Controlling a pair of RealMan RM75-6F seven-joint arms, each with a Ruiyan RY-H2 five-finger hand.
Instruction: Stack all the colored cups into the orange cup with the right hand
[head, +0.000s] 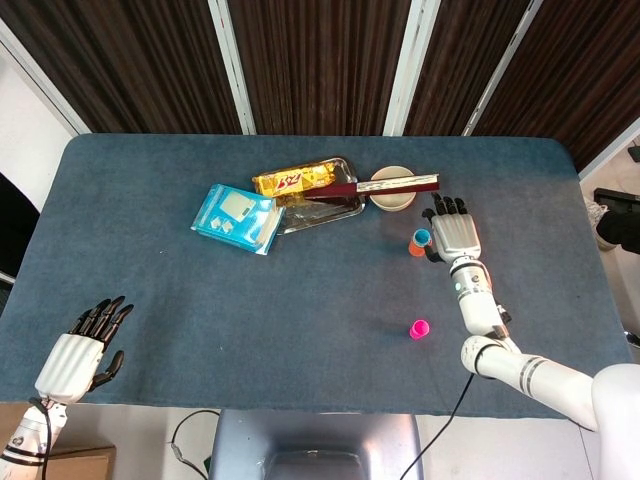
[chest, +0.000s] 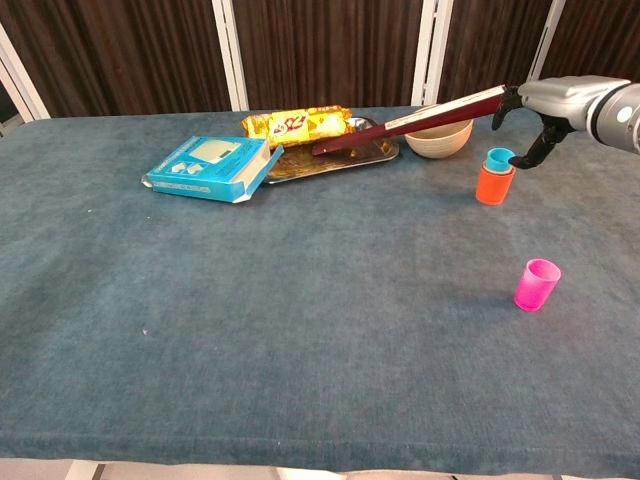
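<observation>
Your right hand (chest: 548, 105) hangs just beside the orange cup (chest: 493, 184), above the far right part of the desk (chest: 300, 300); its fingers (chest: 533, 152) curve down next to the blue cup (chest: 500, 157), and you cannot tell from either view if they touch the rim or hold it. The blue cup sits inside the orange cup, with only its upper part showing above the orange rim; both stand upright. In the head view the same hand (head: 453, 228) lies with its back up, right of the two nested cups (head: 419, 241).

The pink cup (chest: 536, 284) stands alone and upright, nearer to you and a little to the right, well apart from the orange cup.

Your left hand (head: 82, 349) rests at the near left edge of the desk; its fingers are apart and it holds nothing.

Behind the cups there is a beige bowl (chest: 439, 139); a dark red flat stick (chest: 410, 122) lies across it and reaches to the metal tray (chest: 330, 155). A yellow snack pack (chest: 295, 124) lies on the tray; a blue box (chest: 212, 166) leans on its left edge.
</observation>
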